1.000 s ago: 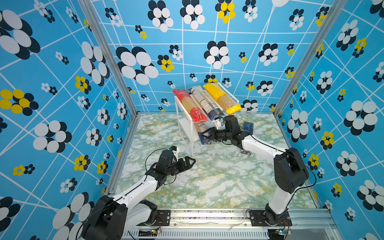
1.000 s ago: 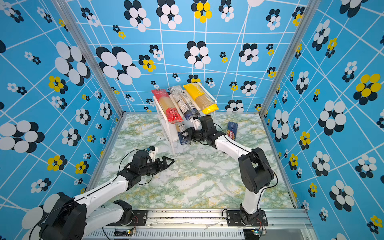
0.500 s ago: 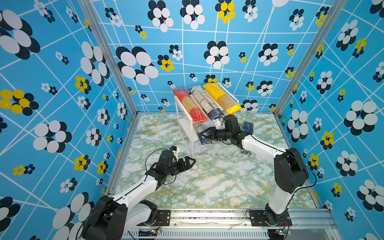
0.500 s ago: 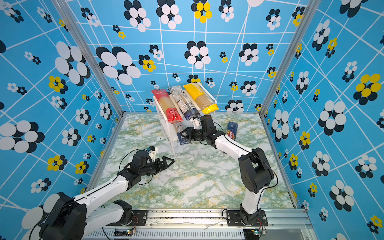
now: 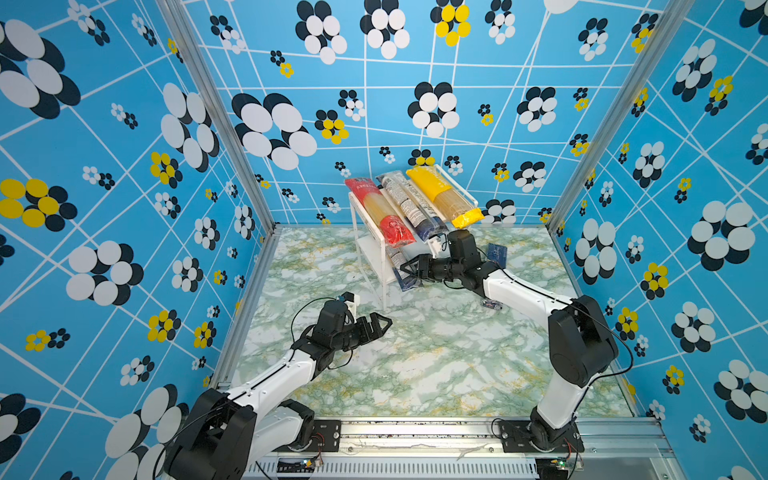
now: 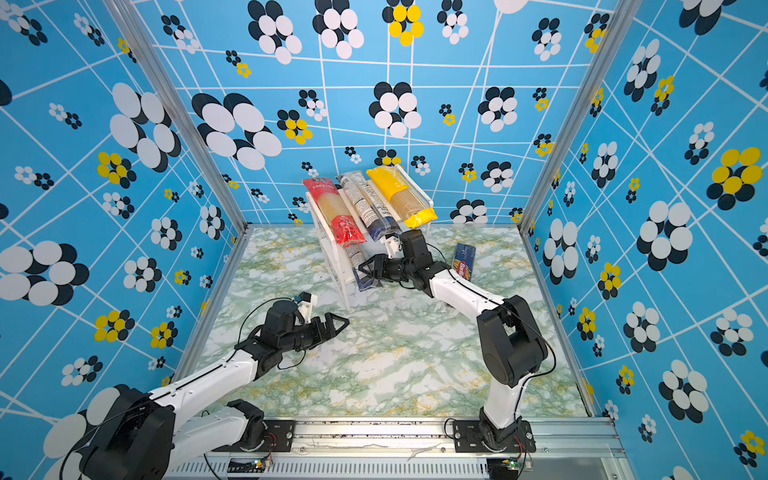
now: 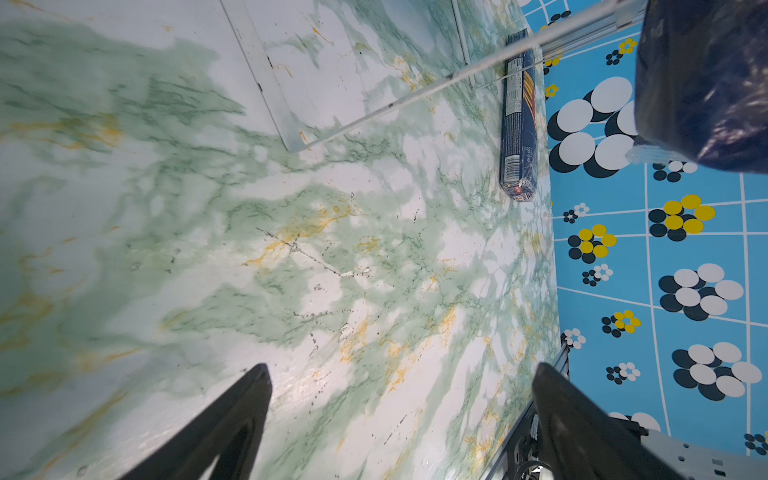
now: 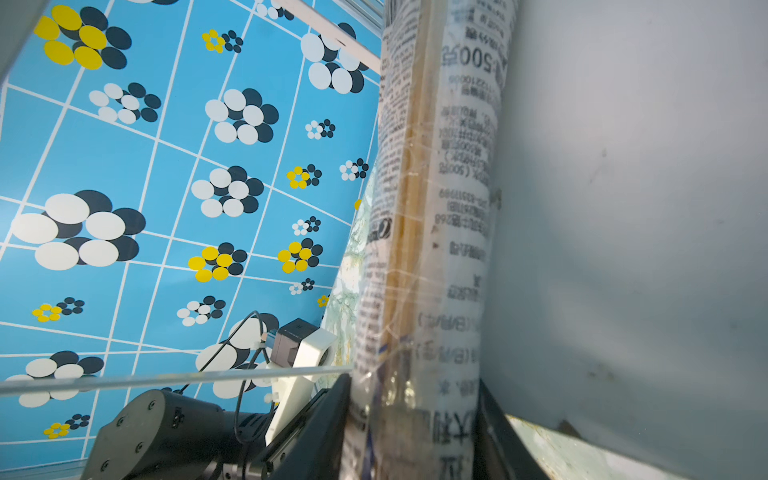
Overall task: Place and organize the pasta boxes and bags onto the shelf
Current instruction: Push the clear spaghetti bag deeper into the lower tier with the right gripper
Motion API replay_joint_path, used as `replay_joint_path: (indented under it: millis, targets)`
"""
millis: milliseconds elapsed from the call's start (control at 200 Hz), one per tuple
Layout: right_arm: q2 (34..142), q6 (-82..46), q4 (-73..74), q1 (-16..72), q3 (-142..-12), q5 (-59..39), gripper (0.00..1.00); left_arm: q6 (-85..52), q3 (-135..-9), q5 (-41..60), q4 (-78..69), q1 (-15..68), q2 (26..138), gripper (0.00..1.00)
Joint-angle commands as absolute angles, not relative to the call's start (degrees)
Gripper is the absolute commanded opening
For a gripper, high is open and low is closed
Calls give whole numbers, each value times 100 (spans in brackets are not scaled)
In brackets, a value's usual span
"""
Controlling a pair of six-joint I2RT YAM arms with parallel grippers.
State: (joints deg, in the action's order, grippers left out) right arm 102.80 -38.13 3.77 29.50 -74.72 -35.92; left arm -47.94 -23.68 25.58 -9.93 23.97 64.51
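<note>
Clear plastic, navy-ended, the spaghetti pack (image 8: 419, 249) lies on the shelf's (image 5: 371, 254) lower board, its length running straight ahead from between the right hand's (image 5: 405, 271) fingers, pinched or merely flanked I cannot tell.

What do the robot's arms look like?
Both arms are white tubes with chunky black joints. Each ends in pointy black fingers. Thin black cables loop beside them, and a small white camera holder sits on each wrist.
</note>
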Motion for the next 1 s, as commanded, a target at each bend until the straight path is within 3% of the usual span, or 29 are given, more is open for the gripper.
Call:
replay_joint_path:
  millis: [0, 995]
  targets:
    - [9983, -3700, 637, 2979, -7469, -3621, 44, -4764, -2339, 2636, -1100, 2340, 6463, 99]
    - [9210, -3074, -96, 2908, -6612, -3396, 48, -4773, -2406, 2681, -1063, 2331, 6480, 99]
